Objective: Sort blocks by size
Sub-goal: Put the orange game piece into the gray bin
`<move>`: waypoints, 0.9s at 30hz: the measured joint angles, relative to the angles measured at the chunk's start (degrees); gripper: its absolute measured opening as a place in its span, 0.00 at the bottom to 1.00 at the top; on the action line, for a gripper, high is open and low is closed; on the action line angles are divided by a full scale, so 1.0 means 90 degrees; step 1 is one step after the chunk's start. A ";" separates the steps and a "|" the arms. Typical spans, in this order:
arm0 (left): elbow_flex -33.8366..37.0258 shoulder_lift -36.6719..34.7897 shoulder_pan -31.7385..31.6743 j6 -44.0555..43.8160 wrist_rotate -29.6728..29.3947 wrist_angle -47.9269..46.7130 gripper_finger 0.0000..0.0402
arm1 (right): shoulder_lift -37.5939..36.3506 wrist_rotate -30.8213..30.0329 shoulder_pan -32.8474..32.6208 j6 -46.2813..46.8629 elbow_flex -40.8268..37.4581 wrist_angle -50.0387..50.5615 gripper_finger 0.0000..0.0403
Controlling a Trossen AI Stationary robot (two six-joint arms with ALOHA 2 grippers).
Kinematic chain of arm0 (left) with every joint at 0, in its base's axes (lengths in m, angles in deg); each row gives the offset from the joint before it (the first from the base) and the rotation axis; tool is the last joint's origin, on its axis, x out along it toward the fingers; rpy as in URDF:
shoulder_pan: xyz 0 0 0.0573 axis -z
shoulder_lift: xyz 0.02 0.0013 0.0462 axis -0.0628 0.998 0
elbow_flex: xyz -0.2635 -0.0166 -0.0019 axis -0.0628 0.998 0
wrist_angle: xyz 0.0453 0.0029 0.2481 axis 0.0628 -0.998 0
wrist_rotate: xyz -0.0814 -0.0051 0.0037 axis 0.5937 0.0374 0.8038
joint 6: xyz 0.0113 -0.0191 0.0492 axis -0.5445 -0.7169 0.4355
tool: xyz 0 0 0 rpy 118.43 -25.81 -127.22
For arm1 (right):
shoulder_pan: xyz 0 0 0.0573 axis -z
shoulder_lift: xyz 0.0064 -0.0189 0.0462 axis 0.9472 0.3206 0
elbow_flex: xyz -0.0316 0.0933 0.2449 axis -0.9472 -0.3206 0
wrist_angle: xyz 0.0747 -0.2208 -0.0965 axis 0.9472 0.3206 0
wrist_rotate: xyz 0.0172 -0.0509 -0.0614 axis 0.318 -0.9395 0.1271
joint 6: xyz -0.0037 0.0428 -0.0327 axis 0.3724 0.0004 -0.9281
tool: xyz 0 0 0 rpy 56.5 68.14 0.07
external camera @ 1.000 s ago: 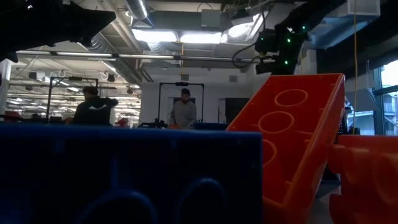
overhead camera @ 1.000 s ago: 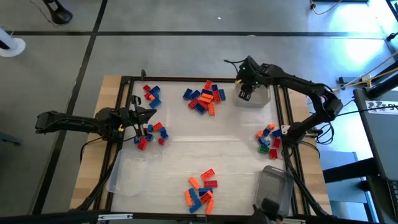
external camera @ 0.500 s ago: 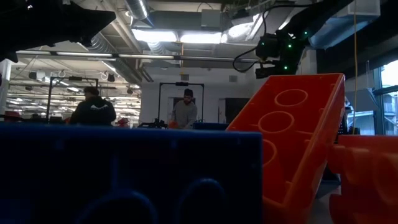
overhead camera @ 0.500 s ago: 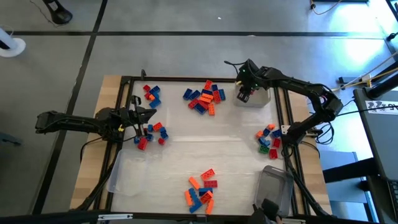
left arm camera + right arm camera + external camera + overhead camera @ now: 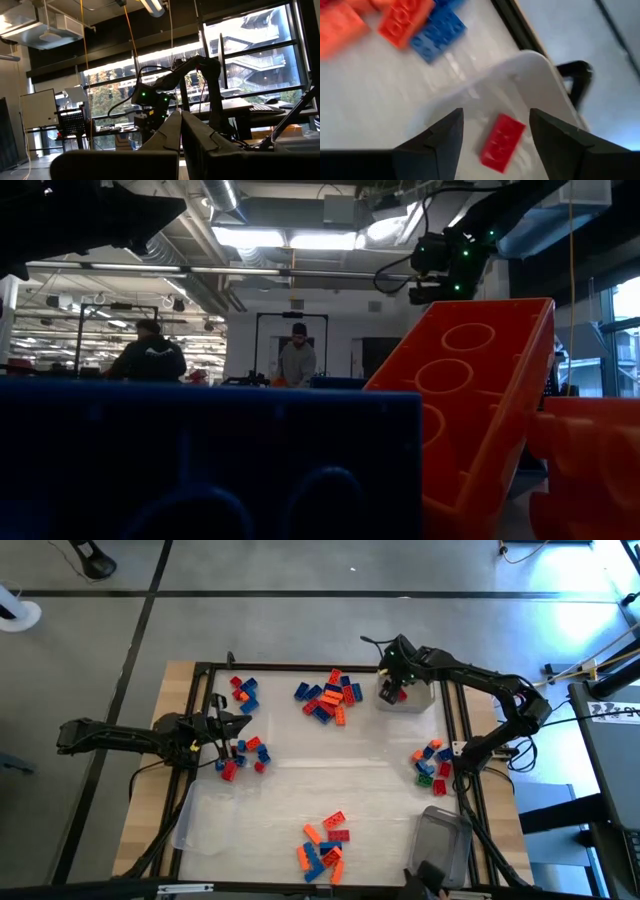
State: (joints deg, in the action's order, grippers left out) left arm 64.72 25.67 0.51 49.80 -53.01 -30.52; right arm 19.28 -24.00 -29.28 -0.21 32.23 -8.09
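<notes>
My right gripper (image 5: 492, 145) hangs open over a clear tub (image 5: 412, 698) at the table's far right, pointing steeply down. A red block (image 5: 502, 142) lies on the tub's floor below the gap between the fingers, touching neither; it also shows in the high view as the red block (image 5: 400, 695). Other blocks lie on the table in piles: far left (image 5: 243, 692), far middle (image 5: 328, 698), left (image 5: 243, 753), right (image 5: 432, 762) and near (image 5: 325, 845). My left gripper (image 5: 243, 730) waits shut at the left, above the left pile.
A dark-lidded tub (image 5: 445, 838) stands at the near right and a clear one (image 5: 205, 820) at the near left. A black frame (image 5: 300, 668) borders the mat. A blue block (image 5: 200, 460) and an orange block (image 5: 470, 400) fill the low view. People stand in the room behind.
My right gripper has opened over the far-right tub, shifting slightly toward the table's left and rolling a little. A red block now shows lying in the tub below it.
</notes>
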 joint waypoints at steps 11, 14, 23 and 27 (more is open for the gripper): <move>0.0000 0.0001 -0.0001 -0.0001 0.0000 0.0029 0.00 | 0.0000 0.0857 -0.0005 0.1409 0.0000 -0.0684 0.56; 0.0000 0.0002 -0.0001 0.0000 0.0000 0.0029 0.00 | 0.0007 0.0887 -0.0130 0.1861 0.0000 -0.0803 0.56; -0.0002 0.0002 -0.0002 0.0051 0.0000 0.0036 0.00 | 0.0111 0.0416 -0.0955 0.2373 0.0000 -0.1450 0.56; 0.0000 0.0000 -0.0002 0.0049 0.0000 0.0036 0.00 | 0.0315 0.0026 -0.1226 0.2541 0.0003 -0.1727 0.56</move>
State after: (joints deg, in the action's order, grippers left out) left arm 64.72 25.67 0.49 50.24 -53.01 -30.19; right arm 22.12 -23.77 -40.32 22.65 32.26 -23.63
